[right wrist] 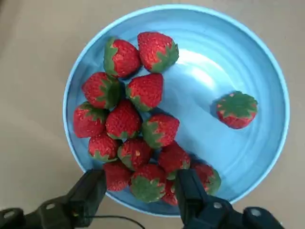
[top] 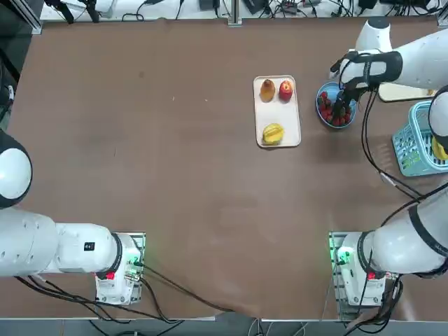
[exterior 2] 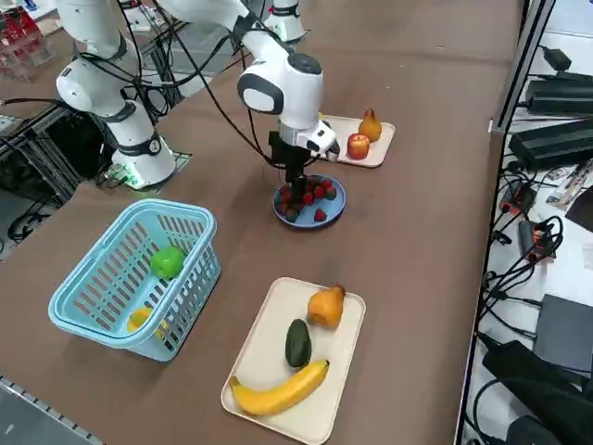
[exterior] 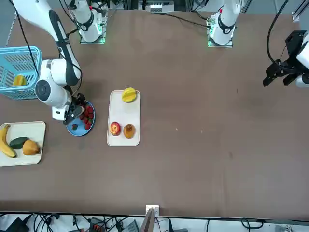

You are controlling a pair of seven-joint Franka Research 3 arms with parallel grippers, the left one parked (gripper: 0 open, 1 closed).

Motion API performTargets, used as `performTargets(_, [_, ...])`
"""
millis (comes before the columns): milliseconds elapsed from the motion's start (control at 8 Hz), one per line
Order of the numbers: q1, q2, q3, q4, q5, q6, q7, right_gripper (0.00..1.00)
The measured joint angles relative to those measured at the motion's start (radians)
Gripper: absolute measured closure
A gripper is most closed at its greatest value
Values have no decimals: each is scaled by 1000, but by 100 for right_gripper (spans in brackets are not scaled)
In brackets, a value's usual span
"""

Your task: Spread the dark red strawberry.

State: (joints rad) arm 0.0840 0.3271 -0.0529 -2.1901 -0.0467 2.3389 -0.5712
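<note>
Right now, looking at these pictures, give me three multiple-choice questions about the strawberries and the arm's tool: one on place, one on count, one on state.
1. Where are the small dark red strawberries?
A. in the round blue plate
B. on the cream tray
C. in the blue basket

2. How many strawberries lie apart from the cluster?
A. none
B. one
C. four

3. How is the right arm's tool?
A. shut on a banana
B. parked far from the plate
C. open, at the plate's rim over the cluster

Answers: 1 A, the wrist view shows them all inside the plate. 2 B, a single strawberry sits alone across bare blue. 3 C, the two fingers stand apart with berries between them.
</note>
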Motion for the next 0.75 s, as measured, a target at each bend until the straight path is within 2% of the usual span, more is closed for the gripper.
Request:
performTargets(625, [0, 3, 0, -9, 0, 6, 3, 22])
performTargets(750, [0, 1, -1, -8, 0, 7, 3, 31])
